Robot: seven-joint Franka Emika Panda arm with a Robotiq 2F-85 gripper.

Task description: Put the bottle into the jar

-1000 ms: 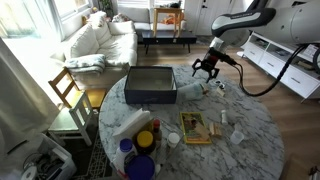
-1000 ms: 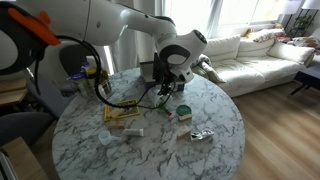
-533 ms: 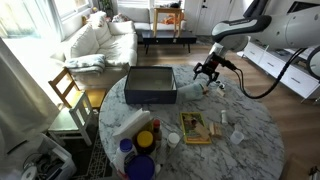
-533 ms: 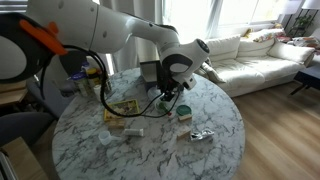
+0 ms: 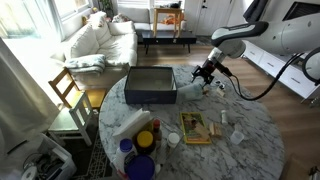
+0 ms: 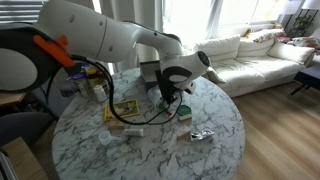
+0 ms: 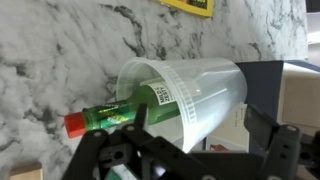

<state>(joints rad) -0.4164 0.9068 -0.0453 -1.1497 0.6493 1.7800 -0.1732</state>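
In the wrist view the translucent milky-white jar (image 7: pixel 190 95) lies on its side on the marble table. A green bottle (image 7: pixel 110 115) with a red cap lies with its base inside the jar's mouth and its neck sticking out. My gripper (image 7: pixel 203 125) is open, with one finger on each side of the jar. The right finger stands clear of the jar's bottom. In both exterior views the gripper (image 5: pixel 207 73) (image 6: pixel 170 95) hangs low over the table next to the dark box (image 5: pixel 150 85). The jar is partly visible there.
The round marble table (image 5: pixel 245 115) also carries a yellow book (image 5: pixel 195 127), purple-lidded containers (image 5: pixel 140 165), an orange bottle (image 5: pixel 146 138) and small items (image 6: pixel 201 135). The dark box edge (image 7: pixel 300 90) lies close to the jar. A sofa (image 5: pixel 100 40) stands beyond.
The arm has shifted and lowered the gripper slightly toward the table beside the dark box. The objects on the table have not visibly moved.
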